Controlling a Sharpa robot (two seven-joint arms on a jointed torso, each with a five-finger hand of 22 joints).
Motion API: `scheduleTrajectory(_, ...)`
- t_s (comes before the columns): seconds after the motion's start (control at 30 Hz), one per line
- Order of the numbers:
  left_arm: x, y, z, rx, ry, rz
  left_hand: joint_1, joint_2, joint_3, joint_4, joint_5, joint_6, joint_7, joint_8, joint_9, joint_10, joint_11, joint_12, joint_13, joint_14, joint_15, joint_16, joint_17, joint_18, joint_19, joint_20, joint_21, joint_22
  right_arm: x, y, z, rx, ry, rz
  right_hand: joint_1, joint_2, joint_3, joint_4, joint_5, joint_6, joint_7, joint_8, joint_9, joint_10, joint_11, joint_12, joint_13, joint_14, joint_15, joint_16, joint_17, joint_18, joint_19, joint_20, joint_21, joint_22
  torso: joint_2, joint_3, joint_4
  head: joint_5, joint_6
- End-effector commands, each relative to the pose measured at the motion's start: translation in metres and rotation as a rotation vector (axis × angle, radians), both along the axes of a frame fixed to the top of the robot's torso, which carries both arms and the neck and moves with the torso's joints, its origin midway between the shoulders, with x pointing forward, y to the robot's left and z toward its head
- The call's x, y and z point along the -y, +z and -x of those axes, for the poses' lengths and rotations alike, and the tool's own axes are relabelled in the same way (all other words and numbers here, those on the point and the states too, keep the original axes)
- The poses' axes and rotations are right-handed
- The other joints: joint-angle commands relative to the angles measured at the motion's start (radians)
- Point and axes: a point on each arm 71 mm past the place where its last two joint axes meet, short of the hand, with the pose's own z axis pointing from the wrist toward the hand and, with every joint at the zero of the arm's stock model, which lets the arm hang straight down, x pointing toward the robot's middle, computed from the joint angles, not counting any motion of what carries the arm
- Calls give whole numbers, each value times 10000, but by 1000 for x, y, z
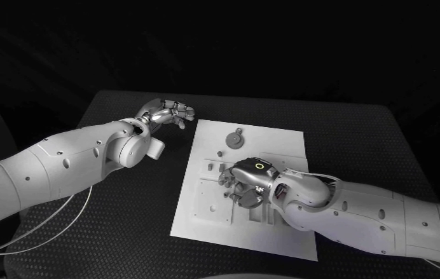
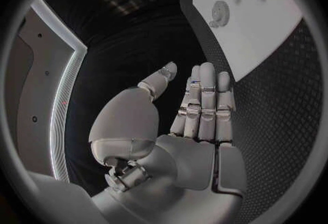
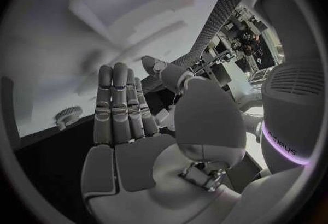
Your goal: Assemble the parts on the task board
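Hovering over the middle of the white task board [image 1: 275, 140], the right hand [image 1: 246, 180] hangs low above the board's recessed slots; in the right wrist view its fingers [image 3: 117, 105] stand straight and side by side with the thumb held apart, and nothing lies in the palm. The board lies flat on the black table [image 1: 119, 228], which has a dotted, textured mat surface. A round gear-shaped part [image 1: 236, 140] rests on the board's far portion, clear of the right hand; the same toothed part shows in the left wrist view [image 2: 220, 12] and in the right wrist view [image 3: 67, 115]. The left hand [image 1: 168, 114] sits off the board, beside its far left corner above the table, with fingers extended together, thumb angled away, and nothing held. Small raised fixtures dot the board around the right hand.
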Motion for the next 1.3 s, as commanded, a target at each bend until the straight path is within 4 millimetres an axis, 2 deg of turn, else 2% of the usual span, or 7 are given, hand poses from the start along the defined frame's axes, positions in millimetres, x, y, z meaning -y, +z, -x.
scheduleTrajectory(0.03,2,1,0,-11,-108,99,-7,-106,-14,41,-35,-56,5,37,-12,-58,6,-2,2,55,38,-43,15,27,60,-203,-50,17,8,1,-4,79,-501,-77,38,-116,-51,-21,-73,-106,40,-58,-30,-226,124,35,33,-103,25,-51,27,138,-98,19,-38,12,6,4,8,-11,63)
scheduleTrajectory(0.37,2,1,-1,27,-86,100,-3,-108,-13,42,-35,-66,9,37,-15,-67,8,-3,1,55,40,-48,18,28,60,-200,-54,21,30,37,-15,91,-975,-1196,-17,-117,-88,60,-53,-75,29,10,-35,-209,97,102,33,-7,-1,7,107,138,9,-11,74,98,1,3,-10,-95,145)
scheduleTrajectory(0.7,1,1,-2,84,-30,58,4,-109,-11,43,-34,-66,10,44,-15,-63,7,4,3,60,40,-48,24,30,62,-199,-57,25,82,85,-33,-806,-1552,-1147,-450,-24,-855,235,499,-72,2,135,-56,-50,4,149,81,148,-79,120,325,138,142,-133,317,322,-8,15,-41,-152,271)
scheduleTrajectory(0.9,1,0,-2,75,2,43,6,-106,-10,46,-33,-63,9,49,-14,-59,6,8,4,63,40,-49,27,30,64,-198,-58,28,109,84,-36,-1395,-1892,-83,-620,46,-1505,156,613,-194,-102,156,-85,-313,115,48,7,-126,15,-19,393,138,-113,-72,314,451,-26,12,-30,-226,304)
scheduleTrajectory(1.07,2,0,-3,84,-1,46,9,-95,-7,51,-32,-62,8,54,-14,-57,5,11,5,66,39,-49,31,31,66,-198,-60,31,118,77,-35,-1349,-2168,659,-720,0,-1727,260,459,-282,-147,153,-114,-484,162,40,-61,-200,64,-51,443,138,-228,-18,361,564,-35,23,-60,-229,288)
scheduleTrajectory(1.17,2,0,-3,89,-9,50,9,-93,-6,52,-32,-62,8,55,-14,-57,5,12,6,68,39,-49,32,31,67,-198,-60,32,120,71,-35,-1302,-2177,891,-755,-46,-1764,357,332,-283,-29,167,-126,-472,180,73,-77,-160,76,-36,468,138,-197,-43,418,617,-34,28,-65,-238,293)
scheduleTrajectory(1.3,3,0,-3,94,-23,58,10,-90,-5,54,-32,-60,7,59,-14,-57,5,13,6,70,38,-49,35,32,69,-198,-61,34,119,64,-30,-1164,-2009,1267,-723,-54,-1753,422,229,-182,-114,244,-115,-321,115,153,-61,-119,20,-28,494,138,-181,-65,459,663,-26,24,-61,-268,301)
